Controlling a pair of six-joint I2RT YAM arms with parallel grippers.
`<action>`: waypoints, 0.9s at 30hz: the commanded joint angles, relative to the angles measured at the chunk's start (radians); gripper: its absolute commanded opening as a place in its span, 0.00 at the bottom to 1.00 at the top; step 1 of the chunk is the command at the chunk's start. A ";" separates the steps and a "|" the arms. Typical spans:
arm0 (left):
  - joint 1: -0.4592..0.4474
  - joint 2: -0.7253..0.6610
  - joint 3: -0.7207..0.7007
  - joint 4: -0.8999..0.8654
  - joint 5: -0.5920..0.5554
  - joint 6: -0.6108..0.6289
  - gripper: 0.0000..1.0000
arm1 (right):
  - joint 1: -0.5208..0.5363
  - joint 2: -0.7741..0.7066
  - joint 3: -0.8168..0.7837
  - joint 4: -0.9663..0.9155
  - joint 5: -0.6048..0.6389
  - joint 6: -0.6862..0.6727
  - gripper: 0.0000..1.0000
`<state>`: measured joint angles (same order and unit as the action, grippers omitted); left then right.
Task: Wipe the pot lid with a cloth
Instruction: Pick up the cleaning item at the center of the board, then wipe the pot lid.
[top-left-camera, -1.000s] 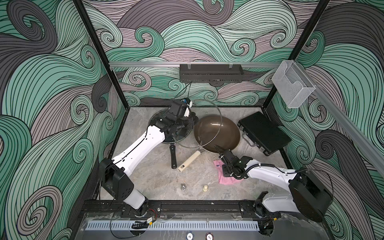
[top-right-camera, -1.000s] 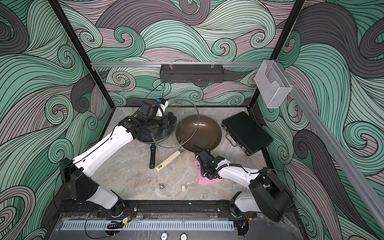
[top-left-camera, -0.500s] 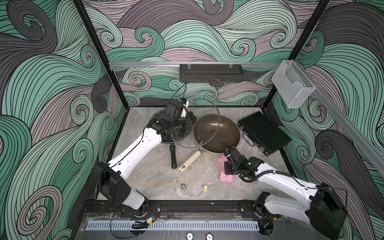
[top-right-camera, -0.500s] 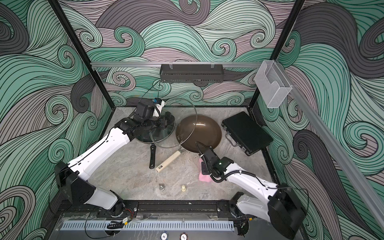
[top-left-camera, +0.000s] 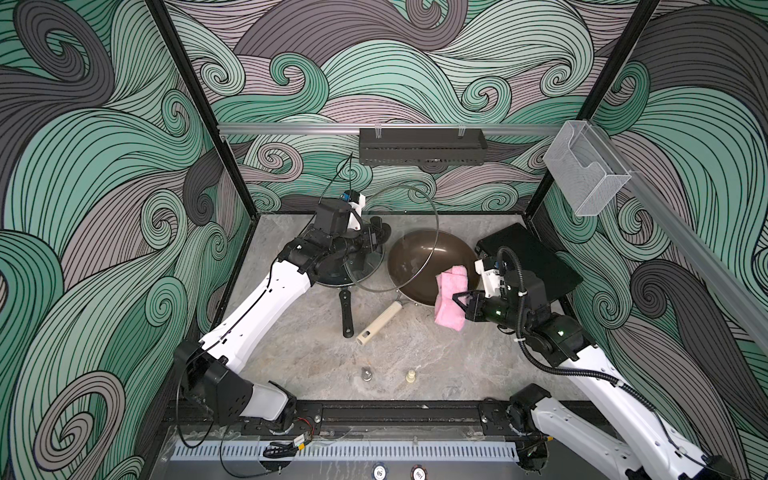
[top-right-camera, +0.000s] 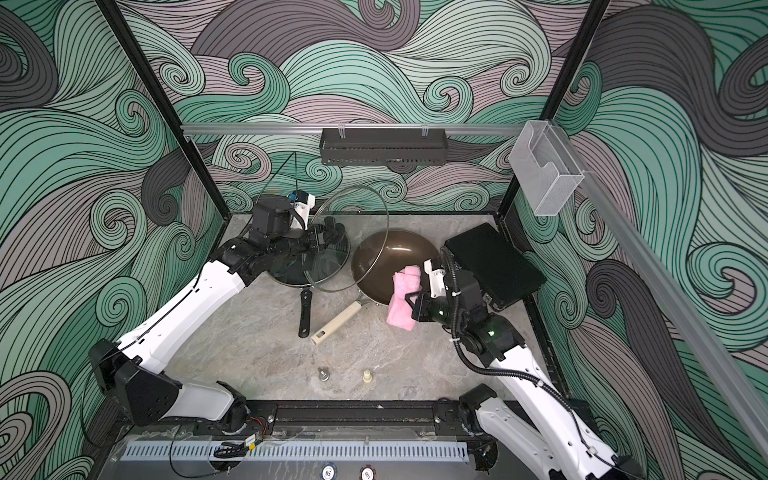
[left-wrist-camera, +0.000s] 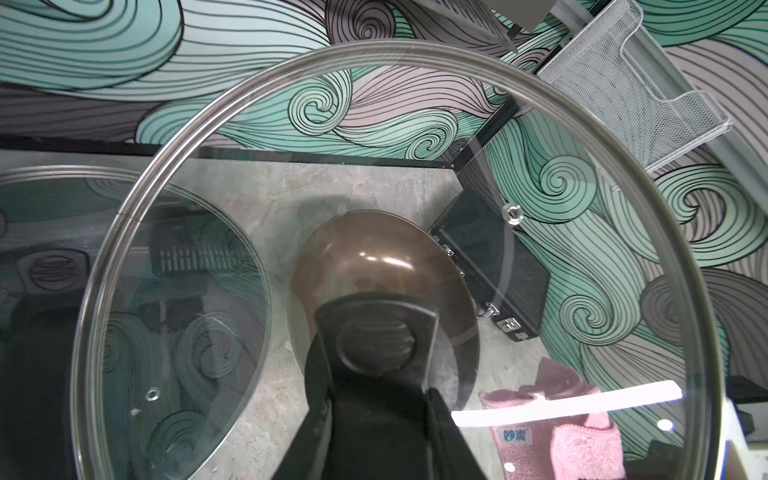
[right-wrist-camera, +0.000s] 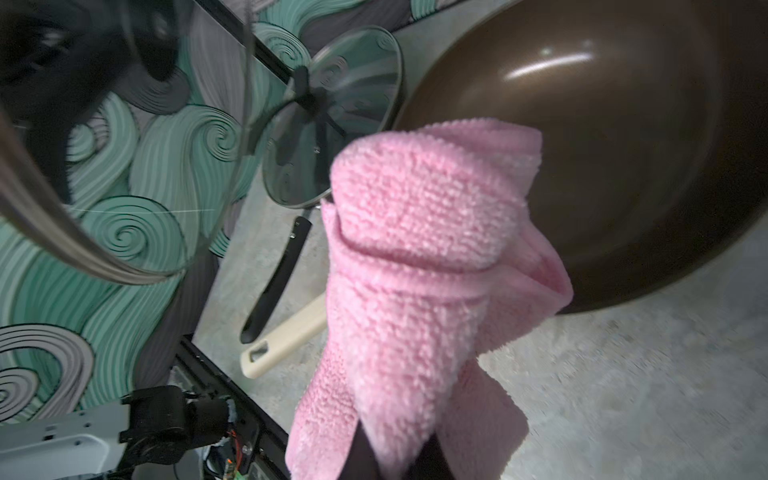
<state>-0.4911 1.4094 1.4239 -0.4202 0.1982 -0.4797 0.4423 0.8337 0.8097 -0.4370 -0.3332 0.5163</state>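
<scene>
Cloth (top-left-camera: 449, 299) (right-wrist-camera: 424, 249): pink fluffy microfibre, bunched in folds, small tag (left-wrist-camera: 515, 435) with blue print | right tool (top-left-camera: 458, 300) clamped tight on it, cloth hanging over brown wok (top-left-camera: 419, 266) near rim, above worktop (top-left-camera: 311, 353) | pot lid (top-left-camera: 399, 237) (top-right-camera: 349, 237): clear glass, steel rim, raised on edge | left tool (top-left-camera: 379, 235) closed on its knob (left-wrist-camera: 376, 345)

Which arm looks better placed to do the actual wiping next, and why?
The right arm. The right gripper is shut on the pink cloth, held up close to the glass lid. The left gripper is occupied: it is shut on the lid, holding it up on edge.
</scene>
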 joint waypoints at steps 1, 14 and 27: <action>0.018 -0.053 0.031 0.228 0.128 -0.080 0.00 | -0.048 0.055 0.016 0.316 -0.208 0.044 0.00; 0.048 -0.035 0.022 0.331 0.294 -0.228 0.00 | -0.124 0.487 0.149 1.073 -0.509 0.358 0.00; 0.052 -0.015 0.008 0.454 0.390 -0.345 0.00 | -0.125 0.628 0.239 1.311 -0.511 0.531 0.00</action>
<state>-0.4450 1.4170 1.3975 -0.1917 0.5098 -0.7795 0.3195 1.4460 1.0145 0.7887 -0.8360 0.9924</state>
